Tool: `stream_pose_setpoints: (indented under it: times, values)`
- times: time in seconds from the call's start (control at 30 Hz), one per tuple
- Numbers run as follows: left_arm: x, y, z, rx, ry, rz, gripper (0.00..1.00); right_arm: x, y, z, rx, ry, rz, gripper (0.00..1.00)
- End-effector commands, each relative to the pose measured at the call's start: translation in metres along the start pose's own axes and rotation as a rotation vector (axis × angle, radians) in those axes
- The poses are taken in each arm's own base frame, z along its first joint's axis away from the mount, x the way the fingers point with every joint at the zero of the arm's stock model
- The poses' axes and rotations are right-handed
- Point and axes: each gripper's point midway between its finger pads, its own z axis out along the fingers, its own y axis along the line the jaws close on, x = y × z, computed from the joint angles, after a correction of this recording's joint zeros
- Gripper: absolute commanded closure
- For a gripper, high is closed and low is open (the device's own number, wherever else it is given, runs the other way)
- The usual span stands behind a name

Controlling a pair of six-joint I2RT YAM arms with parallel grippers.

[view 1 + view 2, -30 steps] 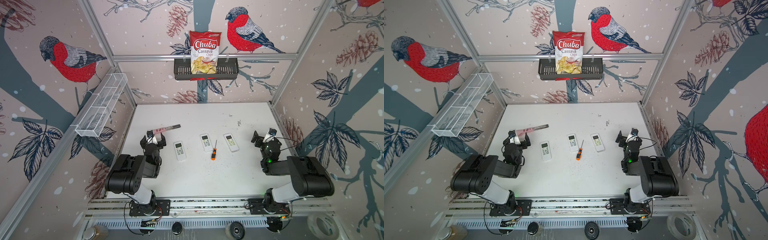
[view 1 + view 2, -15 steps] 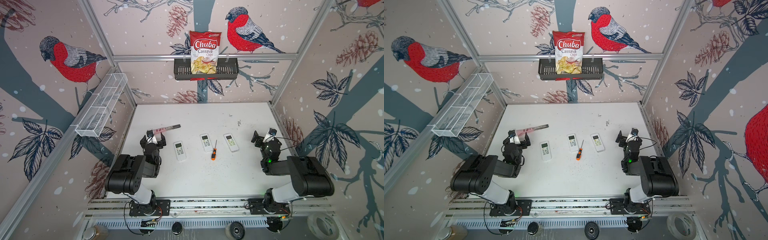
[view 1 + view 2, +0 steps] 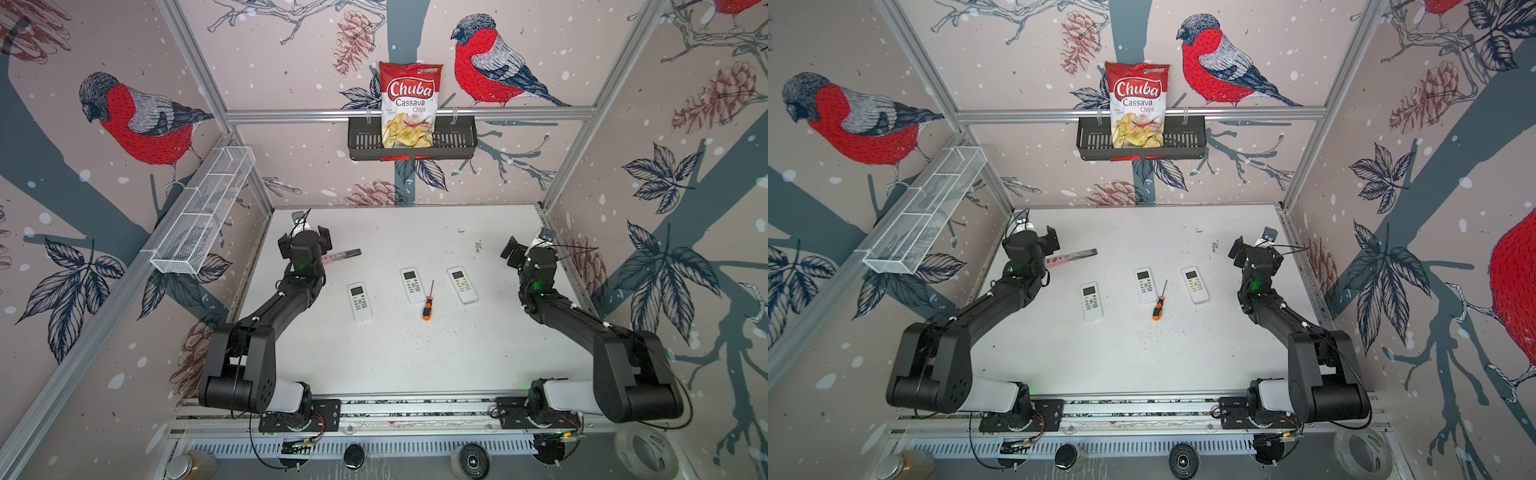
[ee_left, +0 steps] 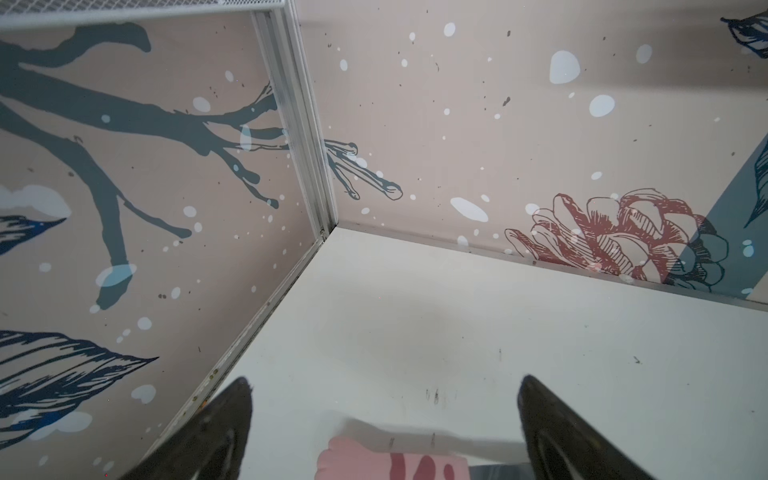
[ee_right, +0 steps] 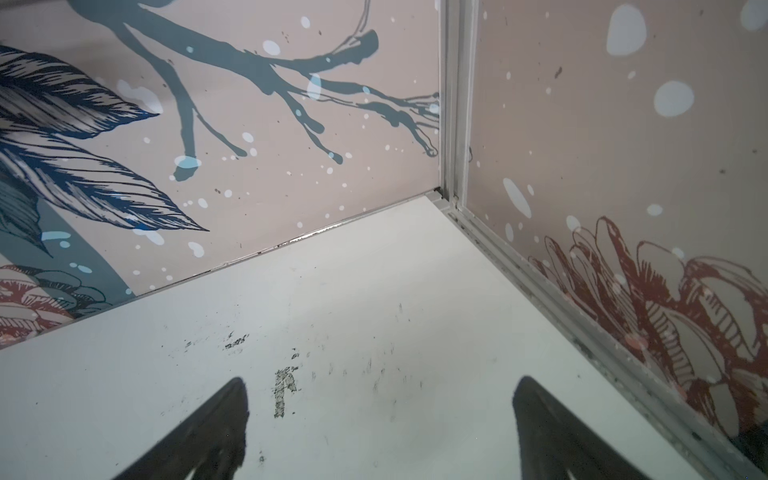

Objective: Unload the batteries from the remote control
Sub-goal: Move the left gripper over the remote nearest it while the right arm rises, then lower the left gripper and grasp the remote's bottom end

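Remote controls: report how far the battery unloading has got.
Done: nothing visible; the three white rectangular remote controls lie button-side up, no batteries in sight. In hand: nothing; left gripper and right gripper stand open and empty. Left: everything; the orange-and-black-handled screwdriver lies untouched.

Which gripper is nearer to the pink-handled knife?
Left. The left gripper hangs directly over the handle of the pink-handled knife; the right gripper is far off at the opposite side of the table.

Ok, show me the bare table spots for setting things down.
Widest free patch: table front, between the three remotes and the front rail. Also free: the strip behind the remotes, up to the back wall. Crowded: the middle row, with the screwdriver between two remotes.
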Motion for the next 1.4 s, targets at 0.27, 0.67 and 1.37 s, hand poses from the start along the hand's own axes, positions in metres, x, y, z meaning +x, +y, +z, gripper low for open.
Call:
stream_pose_setpoints:
  times: [0.27, 0.67, 1.37]
  values:
    - [0.087, -0.031, -0.051, 0.05, 0.602, -0.015, 0.02, 0.032, 0.016, -0.007, 0.009, 0.269, 0.155, 0.01]
    - [0.152, -0.083, -0.098, 0.19, 0.87, 0.017, 0.04, 0.036, 0.036, -0.014, -0.089, 0.286, 0.193, 0.01]
    - [0.217, -0.109, -0.119, 0.161, 0.967, -0.01, 0.17, 0.022, 0.047, -0.025, -0.153, 0.26, 0.23, 0.01]
